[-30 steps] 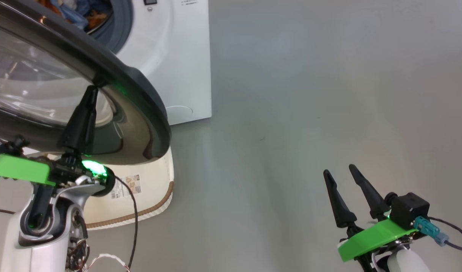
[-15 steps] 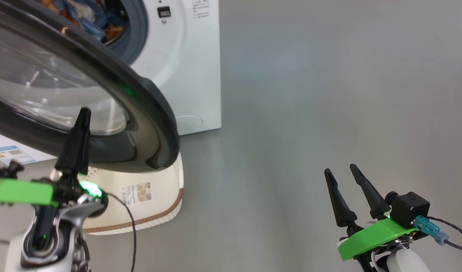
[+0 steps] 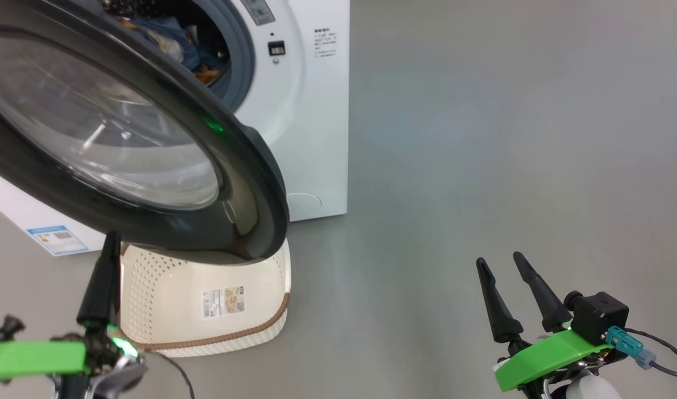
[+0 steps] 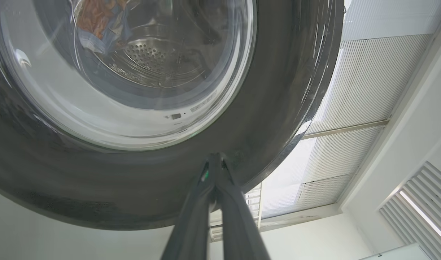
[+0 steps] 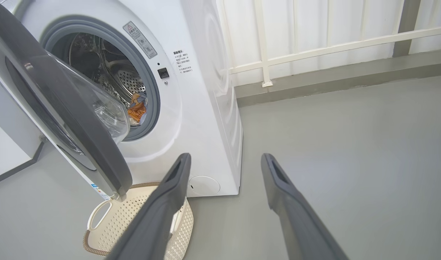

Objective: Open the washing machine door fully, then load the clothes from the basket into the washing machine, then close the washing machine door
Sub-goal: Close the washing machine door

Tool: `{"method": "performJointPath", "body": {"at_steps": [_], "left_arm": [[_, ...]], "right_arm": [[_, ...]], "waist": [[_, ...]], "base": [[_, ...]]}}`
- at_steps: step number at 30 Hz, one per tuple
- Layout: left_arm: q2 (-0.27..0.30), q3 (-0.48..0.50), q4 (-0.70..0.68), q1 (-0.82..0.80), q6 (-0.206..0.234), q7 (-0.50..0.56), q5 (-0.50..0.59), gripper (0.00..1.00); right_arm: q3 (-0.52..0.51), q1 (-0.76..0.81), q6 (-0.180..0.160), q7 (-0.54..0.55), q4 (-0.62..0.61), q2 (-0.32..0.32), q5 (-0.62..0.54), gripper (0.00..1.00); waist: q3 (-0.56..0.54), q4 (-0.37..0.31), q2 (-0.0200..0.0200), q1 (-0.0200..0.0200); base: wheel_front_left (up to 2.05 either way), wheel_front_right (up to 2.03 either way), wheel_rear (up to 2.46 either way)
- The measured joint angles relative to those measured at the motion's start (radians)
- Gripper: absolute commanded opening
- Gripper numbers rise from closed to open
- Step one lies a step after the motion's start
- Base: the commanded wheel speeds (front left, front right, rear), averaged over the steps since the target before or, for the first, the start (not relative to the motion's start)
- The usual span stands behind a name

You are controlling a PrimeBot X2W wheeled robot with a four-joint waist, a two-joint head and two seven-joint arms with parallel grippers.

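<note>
Glossy black rim of the washing machine door (image 3: 244, 183) just above the left gripper (image 3: 111, 242), with the door swung out from the washing machine (image 3: 316, 138). Left gripper pinched fully together, holding nothing, and pointing up at the rim's underside; contact with the rim not discernible. Cream basket (image 3: 167, 288) on the floor (image 3: 482, 138) just right of that gripper, beneath the door. Blue and orange clothes (image 3: 172, 47) up ahead of it, inside the drum (image 5: 130, 81). Right gripper (image 3: 498, 259) spread wide and empty over bare grey floor, with machine and basket well off to its left.
</note>
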Motion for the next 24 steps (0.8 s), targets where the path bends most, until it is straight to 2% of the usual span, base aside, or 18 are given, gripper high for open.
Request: {"method": "performJointPath", "body": {"at_steps": [1,2,3,4,9,11,14,19,21,24], "left_arm": [[0.000,-0.001,-0.002,0.015,0.000,-0.009,0.000,0.00],[0.000,-0.002,-0.004,0.030,0.000,-0.017,0.004,0.26],[0.000,-0.002,-0.008,0.045,0.000,-0.031,0.010,0.67],[0.000,-0.002,-0.013,0.057,0.000,-0.048,0.008,1.00],[0.001,0.005,-0.043,0.096,0.000,-0.142,0.009,1.00],[0.001,0.008,-0.049,0.111,0.000,-0.181,0.046,1.00],[0.019,-0.003,-0.069,0.126,0.000,-0.263,0.167,1.00],[0.095,-0.067,-0.056,0.154,-0.001,-0.442,0.404,1.00],[0.146,-0.091,-0.017,0.172,-0.001,-0.472,0.566,1.00],[0.145,-0.078,0.020,0.177,-0.001,-0.483,0.723,1.00]], "right_arm": [[0.000,0.000,0.000,0.000,0.000,0.002,0.000,1.00],[0.001,0.000,0.000,0.000,0.000,0.002,0.000,1.00],[0.003,0.000,0.000,0.000,0.000,0.003,0.000,1.00],[0.005,0.000,0.000,0.000,0.000,0.005,0.000,1.00],[0.010,0.000,0.000,0.000,0.002,0.006,0.000,1.00],[0.010,0.000,0.000,0.000,0.002,0.006,0.000,1.00],[0.011,0.000,0.000,0.000,0.002,0.007,0.000,1.00],[0.011,0.002,0.000,0.000,0.002,0.007,0.000,1.00],[0.010,0.012,0.000,0.000,0.002,0.007,0.000,1.00],[0.010,0.024,0.000,0.000,0.002,0.009,0.000,1.00]], "waist": [[-0.005,0.002,0.0001,0.0000],[-0.009,0.005,0.0000,0.0000],[-0.012,0.007,0.0001,0.0000],[-0.016,0.009,0.0001,0.0000],[-0.028,0.017,0.0000,0.0000],[-0.033,0.020,0.0000,0.0000],[-0.040,0.024,0.0000,0.0000],[-0.051,0.029,0.0000,0.0000],[-0.056,0.031,0.0000,0.0000],[-0.060,0.035,0.0000,0.0000]], "base": [[0.00,0.00,0.00],[0.00,0.00,0.00],[0.00,0.00,0.00],[0.00,0.00,0.00],[0.00,0.00,0.00],[0.00,0.00,0.00],[0.00,0.00,0.00],[0.00,0.00,0.00],[0.00,0.00,0.00],[0.00,0.00,0.00]]}}
